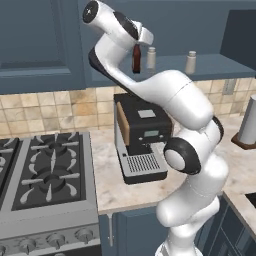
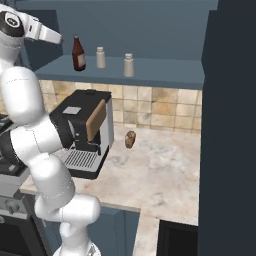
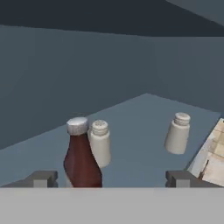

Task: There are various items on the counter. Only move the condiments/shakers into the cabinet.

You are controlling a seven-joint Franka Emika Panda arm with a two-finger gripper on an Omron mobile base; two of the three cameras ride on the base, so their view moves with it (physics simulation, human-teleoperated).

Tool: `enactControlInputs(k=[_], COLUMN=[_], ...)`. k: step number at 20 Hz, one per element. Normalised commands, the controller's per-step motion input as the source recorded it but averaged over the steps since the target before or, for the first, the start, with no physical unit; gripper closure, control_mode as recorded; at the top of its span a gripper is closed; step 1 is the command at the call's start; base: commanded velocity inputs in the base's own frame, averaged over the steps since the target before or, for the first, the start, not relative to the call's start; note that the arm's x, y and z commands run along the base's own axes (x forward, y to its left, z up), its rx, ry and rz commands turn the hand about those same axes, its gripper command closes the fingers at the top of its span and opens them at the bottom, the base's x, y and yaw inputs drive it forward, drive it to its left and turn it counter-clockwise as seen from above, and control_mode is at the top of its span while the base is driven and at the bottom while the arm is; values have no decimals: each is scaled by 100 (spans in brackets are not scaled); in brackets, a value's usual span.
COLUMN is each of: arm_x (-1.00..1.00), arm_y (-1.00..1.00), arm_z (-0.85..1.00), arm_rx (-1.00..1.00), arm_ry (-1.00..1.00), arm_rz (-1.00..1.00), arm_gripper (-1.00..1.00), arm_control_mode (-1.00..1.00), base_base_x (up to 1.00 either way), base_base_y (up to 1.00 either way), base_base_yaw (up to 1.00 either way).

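The dark brown-red bottle [image 3: 82, 159] stands upright on the cabinet's shelf floor [image 3: 140, 131]. One pale shaker [image 3: 100, 142] stands right behind it and the other shaker [image 3: 178, 133] further right. My gripper [image 3: 113, 180] is open, its fingertips [image 3: 43, 178] spread wide just short of the bottle, touching nothing. From the base, the bottle [image 2: 78, 53] and both shakers [image 2: 101, 57] [image 2: 129, 65] line up on the cabinet shelf [image 2: 165, 76], with my gripper [image 2: 59, 39] to their left. The bottle [image 1: 135, 58] sits below my hand [image 1: 144, 37].
The coffee machine [image 1: 142, 135] stands on the beige counter [image 1: 110, 185] under the shelf. A tall grey cylinder [image 1: 248, 120] is at the counter's right end. A small brown object [image 2: 130, 139] lies near the tiled wall. The stove [image 1: 45, 170] adjoins on the left.
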Motion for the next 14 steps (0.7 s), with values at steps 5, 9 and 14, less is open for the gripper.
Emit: enactControlInputs(k=[5,9,14], arm_x=[-100,-100,-100], arm_y=[-28,-78,-99], arm_z=[-43,-58,-66], arm_rx=[0,0,8], arm_ry=[-40,-40,-26], arm_rz=[0,0,0], arm_gripper=[-100,-100,-100], arm_control_mode=[-100,-100,-100], base_base_x=[0,0,0], base_base_y=[0,0,0], base_base_yaw=[0,0,0])
